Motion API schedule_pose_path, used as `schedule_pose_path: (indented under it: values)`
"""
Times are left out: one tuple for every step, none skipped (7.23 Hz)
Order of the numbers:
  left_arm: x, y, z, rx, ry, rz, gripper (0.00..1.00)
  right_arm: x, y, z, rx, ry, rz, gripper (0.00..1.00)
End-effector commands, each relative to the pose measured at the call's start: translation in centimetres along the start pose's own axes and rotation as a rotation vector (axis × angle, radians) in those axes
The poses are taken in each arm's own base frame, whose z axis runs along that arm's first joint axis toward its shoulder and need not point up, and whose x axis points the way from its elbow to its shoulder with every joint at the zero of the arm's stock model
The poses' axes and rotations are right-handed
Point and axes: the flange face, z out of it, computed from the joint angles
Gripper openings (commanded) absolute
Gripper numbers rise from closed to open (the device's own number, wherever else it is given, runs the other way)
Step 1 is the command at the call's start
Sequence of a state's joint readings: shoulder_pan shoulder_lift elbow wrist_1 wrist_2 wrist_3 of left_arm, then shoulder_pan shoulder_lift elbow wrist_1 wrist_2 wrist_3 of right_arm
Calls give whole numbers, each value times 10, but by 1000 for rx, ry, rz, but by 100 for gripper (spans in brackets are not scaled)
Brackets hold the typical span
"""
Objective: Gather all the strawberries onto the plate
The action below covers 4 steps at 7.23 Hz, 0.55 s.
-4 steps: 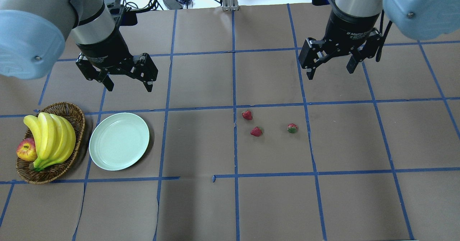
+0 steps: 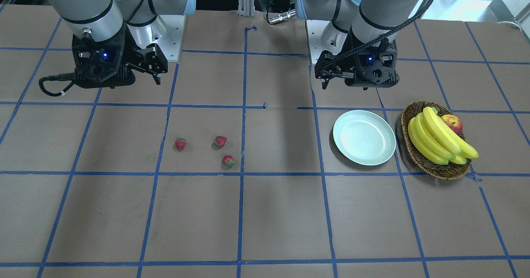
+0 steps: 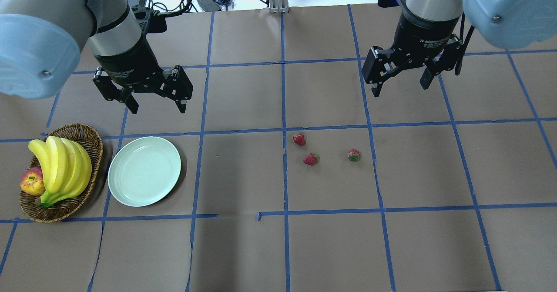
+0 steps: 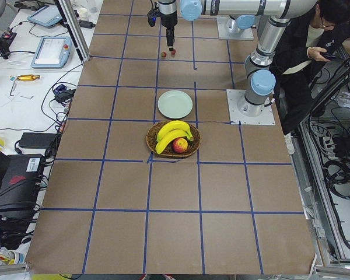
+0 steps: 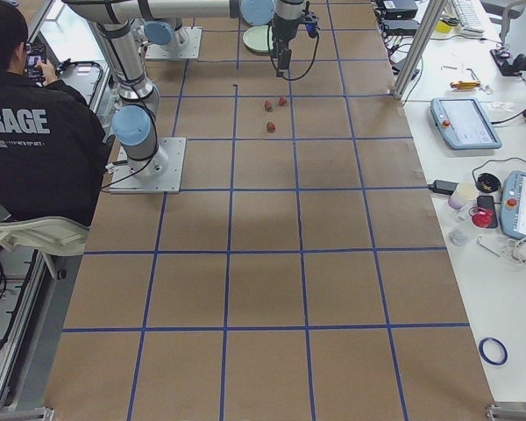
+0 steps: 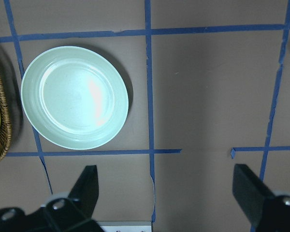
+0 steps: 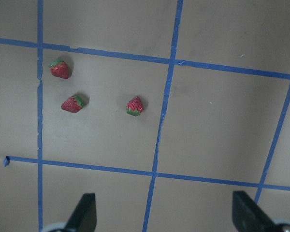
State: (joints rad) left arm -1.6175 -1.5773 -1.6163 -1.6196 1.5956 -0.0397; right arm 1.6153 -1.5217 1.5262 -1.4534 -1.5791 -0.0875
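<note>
I had both arms hanging over the far part of the paper-covered table [image 3: 243, 174], the left gripper [image 3: 155, 105] spread wide and empty just beyond the bare mint-green plate [image 3: 144, 171]. The right gripper [image 3: 400, 87] hung just as open and empty beyond the three strawberries [image 3: 310, 159]. Those berries lay loose right of centre, well apart from the plate, which sat far left beside the wicker basket [image 3: 93, 139], so I judged the right arm better placed to pick first.
</note>
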Motion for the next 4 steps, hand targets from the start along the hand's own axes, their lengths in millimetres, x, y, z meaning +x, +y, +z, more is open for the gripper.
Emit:
schedule_pose_path:
  values:
    - [1,1,-1,1,-1,-8,100,0,-1,1,0,-4,1,100]
    - [2,0,-2,6,-1,-28,100,0,-1,1,0,-5,2,100]
    - [2,0,-4,12,-1,-35,100,0,-3,4,-11,-8,0,100]
    - [3,1,-3,10,0,-35,100,1,-4,6,-15,1,0,100]
